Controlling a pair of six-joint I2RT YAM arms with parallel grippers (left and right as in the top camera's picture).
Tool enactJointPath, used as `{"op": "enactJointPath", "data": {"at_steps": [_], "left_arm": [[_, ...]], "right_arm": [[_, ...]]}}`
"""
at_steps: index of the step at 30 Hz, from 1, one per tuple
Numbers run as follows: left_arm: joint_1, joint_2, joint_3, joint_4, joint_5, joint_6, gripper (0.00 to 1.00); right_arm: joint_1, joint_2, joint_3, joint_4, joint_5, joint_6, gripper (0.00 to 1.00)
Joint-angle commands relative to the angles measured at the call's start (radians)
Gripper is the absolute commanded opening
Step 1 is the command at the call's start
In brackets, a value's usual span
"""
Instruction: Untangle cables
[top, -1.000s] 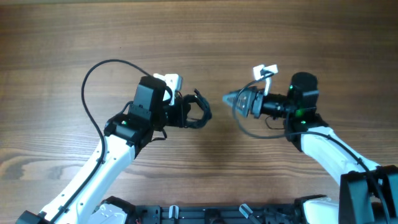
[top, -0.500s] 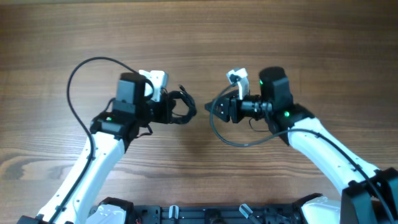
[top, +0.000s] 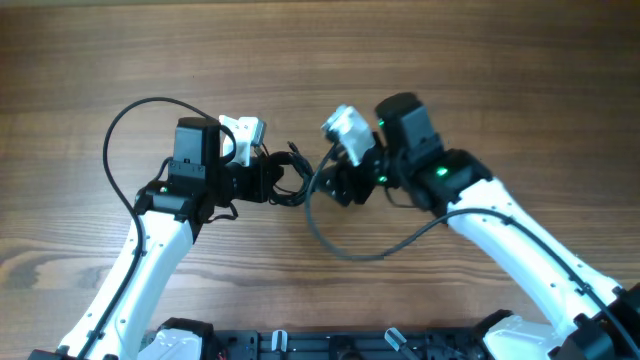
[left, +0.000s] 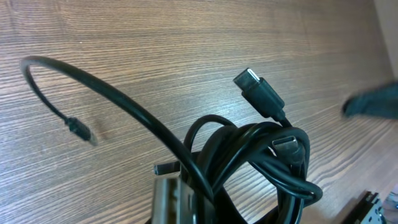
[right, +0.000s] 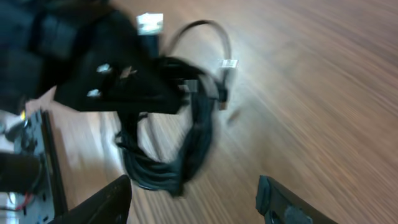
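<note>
Cables (top: 295, 178) sit bundled over the middle of the desk (top: 480, 60), clenched in the left tool (top: 270, 182). Right tool (top: 335, 185) faces the bundle, just beside it, released and empty. Step in hand: taking a second grip. Next move calls for closing on one loose strand only, then drawing apart.

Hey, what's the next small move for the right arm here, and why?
Probably ease the right gripper forward and close on an outer loop of the cables. Its jaws stand open facing them, apparently not touching, while the left gripper grips the tangled bunch; a second hold would let strands separate.
</note>
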Motion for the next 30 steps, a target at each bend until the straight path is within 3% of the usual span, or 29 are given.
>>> {"op": "enactJointPath", "data": {"at_steps": [1,3,8,9,11,13,16,19,22,25,30], "left_arm": [[0.006,-0.013,0.008,0.003,0.055,0.020,0.04],[0.006,-0.013,0.008,0.003,0.072,0.020,0.04],[0.006,-0.013,0.008,-0.003,0.085,0.020,0.04],[0.006,-0.013,0.008,-0.003,0.100,0.020,0.04],[0.006,-0.013,0.008,-0.003,0.155,0.020,0.04],[0.006,-0.013,0.008,-0.002,0.216,0.019,0.04],[0.007,-0.013,0.008,0.016,0.280,-0.050,0.04],[0.014,-0.013,0.008,0.063,0.276,-0.207,0.04],[0.052,-0.013,0.008,0.071,0.179,-0.334,0.04],[0.096,-0.013,0.008,0.051,0.065,-0.381,0.04],[0.133,-0.013,0.008,0.010,0.028,-0.381,0.04]], "right_arm": [[0.076,0.027,0.012,0.002,0.161,-0.040,0.66],[0.116,0.032,0.012,0.002,0.196,-0.041,0.64],[0.153,0.042,0.012,0.002,0.293,-0.039,0.43],[0.156,0.042,0.012,0.002,0.293,-0.039,0.36],[0.162,0.053,0.012,0.002,0.293,-0.031,0.13],[0.162,0.060,0.012,0.002,0.293,-0.027,0.05],[0.162,0.063,0.012,0.002,0.292,0.018,0.05],[0.161,0.060,0.012,-0.002,0.277,0.092,0.05],[0.144,0.032,0.012,-0.035,0.277,0.177,0.04],[0.072,-0.035,0.012,-0.080,0.266,0.293,0.04],[-0.081,-0.126,0.012,-0.058,-0.112,0.312,0.04]]}}
